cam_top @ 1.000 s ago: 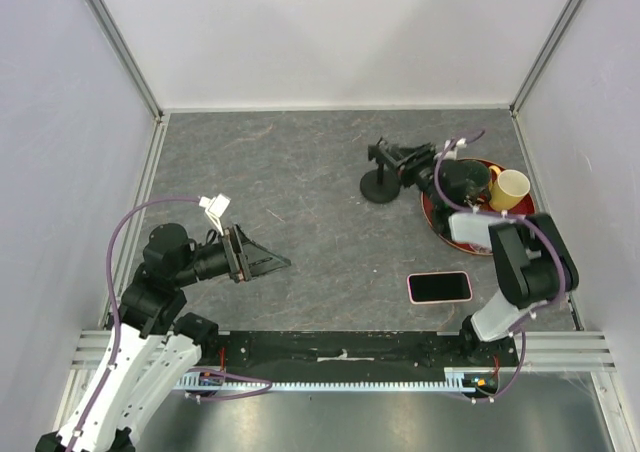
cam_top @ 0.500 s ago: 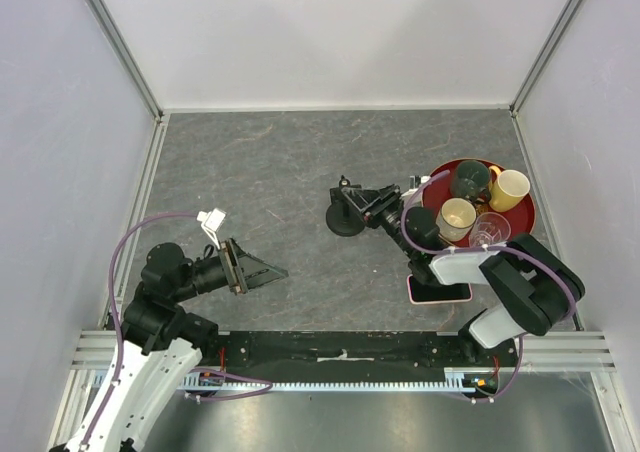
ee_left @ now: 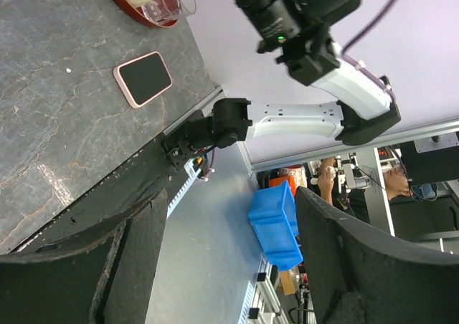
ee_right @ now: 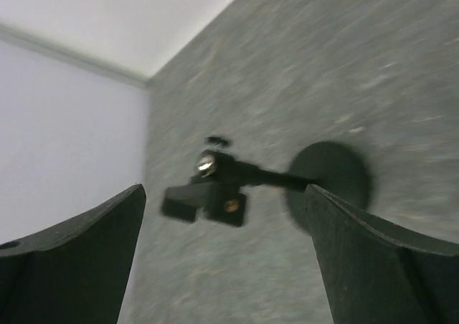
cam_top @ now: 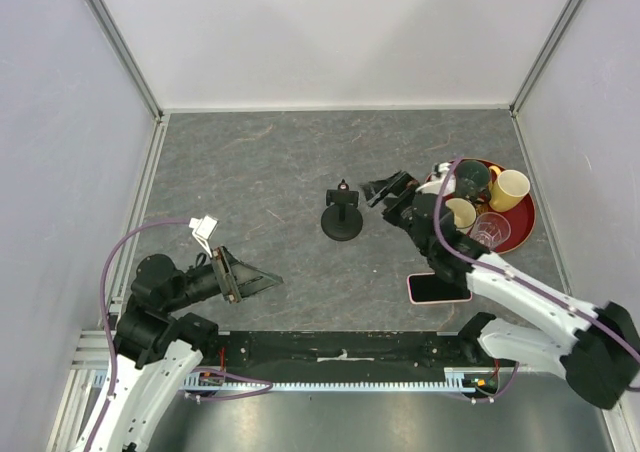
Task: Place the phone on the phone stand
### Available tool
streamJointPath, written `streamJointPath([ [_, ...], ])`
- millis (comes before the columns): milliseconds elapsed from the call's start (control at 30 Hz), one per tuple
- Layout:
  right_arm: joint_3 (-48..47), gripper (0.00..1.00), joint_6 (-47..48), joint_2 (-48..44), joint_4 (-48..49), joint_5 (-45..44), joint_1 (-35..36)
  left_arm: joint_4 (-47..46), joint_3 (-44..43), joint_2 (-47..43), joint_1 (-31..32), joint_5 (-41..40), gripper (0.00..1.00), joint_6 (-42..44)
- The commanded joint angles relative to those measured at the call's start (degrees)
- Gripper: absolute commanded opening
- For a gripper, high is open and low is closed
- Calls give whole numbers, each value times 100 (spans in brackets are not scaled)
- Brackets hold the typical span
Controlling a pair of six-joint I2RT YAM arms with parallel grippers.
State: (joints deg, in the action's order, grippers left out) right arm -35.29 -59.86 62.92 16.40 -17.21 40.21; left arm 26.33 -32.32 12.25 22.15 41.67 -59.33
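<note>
The phone stand (cam_top: 342, 218), black with a round disc base, stands upright on the grey table near the middle. My right gripper (cam_top: 378, 192) is open just right of it, not touching. In the right wrist view the phone stand (ee_right: 231, 189) shows between the spread fingers (ee_right: 86, 252), clear of both. The phone (cam_top: 438, 289), pink-cased with a dark screen, lies flat near the front edge, partly under my right arm. It also shows as the phone (ee_left: 143, 78) in the left wrist view. My left gripper (cam_top: 266, 281) hovers open and empty at the front left.
A red tray (cam_top: 524, 224) with several cups sits at the right, behind my right arm. White walls and metal rails enclose the table. A blue bin (ee_left: 281, 224) lies beyond the table's front edge.
My right gripper carried the phone stand left from beside the tray to mid-table, then opened and drew back from it. The left arm pulled slightly toward the front.
</note>
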Motion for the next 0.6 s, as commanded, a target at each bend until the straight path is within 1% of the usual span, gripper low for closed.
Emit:
streamJointPath([
  [0, -724, 98, 634, -631, -4336, -2721, -4, 101, -64, -21, 0, 51, 78, 9],
  [33, -917, 98, 337, -553, -5017, -3526, -4, 101, -64, 23, 0, 60, 78, 18],
  [67, -1362, 98, -492, -448, -5711, -3848, -30, 92, -108, 49, 0, 52, 78, 62],
  [100, -1610, 98, -1101, -81, -7102, -3947, -74, 75, -134, 93, 0, 43, 78, 79],
  [133, -2091, 98, -1551, 122, -7690, -3591, -187, 48, -161, 180, 0, 26, 78, 106],
  [200, -2586, 98, -1993, 666, -8675, -2897, -320, -13, -257, 277, 0, 69, 78, 167],
  [233, -2928, 98, -1891, 774, -8767, -2467, -373, -22, -293, 347, 0, 78, 78, 211],
  [267, -3036, 98, -1820, 888, -8829, -1705, -399, -22, -362, 392, -9, 87, 78, 281],
  [300, -3071, 98, -1732, 889, -8795, -1263, -399, -22, -381, 418, 0, 69, 78, 299],
  [333, -2924, 98, -1949, 837, -8821, -945, -399, -14, -398, 427, 0, 69, 78, 308],
  [367, -2740, 98, -2229, 506, -8769, -646, -391, -22, -407, 419, 0, 61, 78, 291],
  [400, -2494, 98, -2911, 233, -8673, -634, -391, -31, -398, 418, 0, 61, 78, 282],
  [433, -1961, 98, -3335, -92, -8611, -721, -399, -40, -407, 392, 0, 52, 78, 273],
  [467, -1712, 98, -3740, -791, -8601, -870, -417, -49, -398, 340, 0, 52, 78, 247],
  [500, -1483, 98, -4205, -1155, -8654, -1002, -443, -40, -381, 313, 0, 34, 78, 238],
  [533, -1020, 98, -4906, -1533, -8654, -1073, -461, -49, -372, 278, 0, 43, 78, 220],
  [567, -780, 98, -5304, -2233, -8654, -1108, -461, -40, -355, 260, 0, 52, 78, 211],
])
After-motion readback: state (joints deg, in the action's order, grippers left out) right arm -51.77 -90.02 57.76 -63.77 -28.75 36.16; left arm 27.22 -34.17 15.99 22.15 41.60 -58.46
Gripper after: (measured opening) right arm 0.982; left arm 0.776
